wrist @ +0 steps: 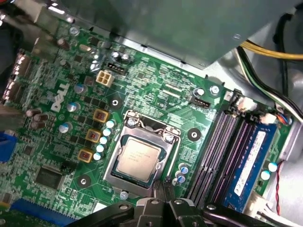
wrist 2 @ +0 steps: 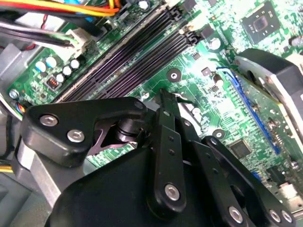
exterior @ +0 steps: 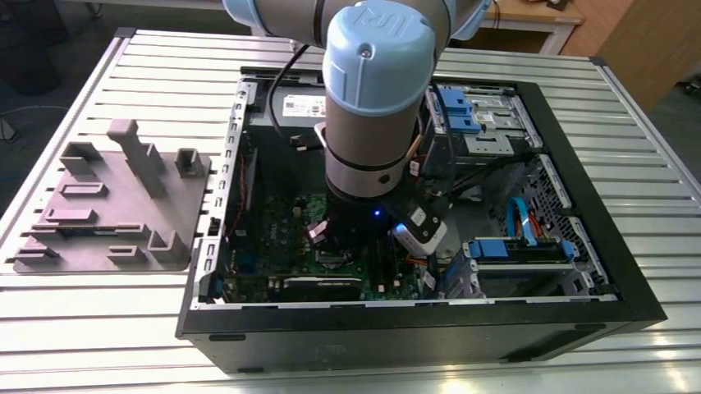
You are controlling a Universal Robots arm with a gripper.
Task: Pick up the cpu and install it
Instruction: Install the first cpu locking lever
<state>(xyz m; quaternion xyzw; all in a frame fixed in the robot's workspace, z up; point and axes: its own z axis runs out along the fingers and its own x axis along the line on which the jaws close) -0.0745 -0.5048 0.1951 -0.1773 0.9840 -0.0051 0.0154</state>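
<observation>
A slatted aluminium counter [exterior: 98,345] carries an open black computer case [exterior: 416,328] and, on the exterior view's left, a grey moulded parts tray [exterior: 110,205]. The pale blue and grey robot arm [exterior: 378,98] is lowered steeply into the case, over the green circuit board [wrist: 156,85]. In the first wrist view, a dark square socket with a metal frame [wrist: 112,163] is noted on that board beside the black memory slots [wrist: 218,151]. The cpu [wrist: 139,157], a small flat square chip with a pale silvery-beige top, is found lying flat inside that frame, apart from the tool. The black tool [wrist: 162,185] is placed just beside the socket's edge. Its tips appear pressed together, and nothing is seen gripped between them.

The seating step is judged done or all but done, since the chip lies level in its recess. Whether the frame is latched cannot be told. Any further move is judged to call for a slow, straight path clear of the frame, the slots and the nearby cables [wrist: 258,80], so that the chip is not disturbed.
</observation>
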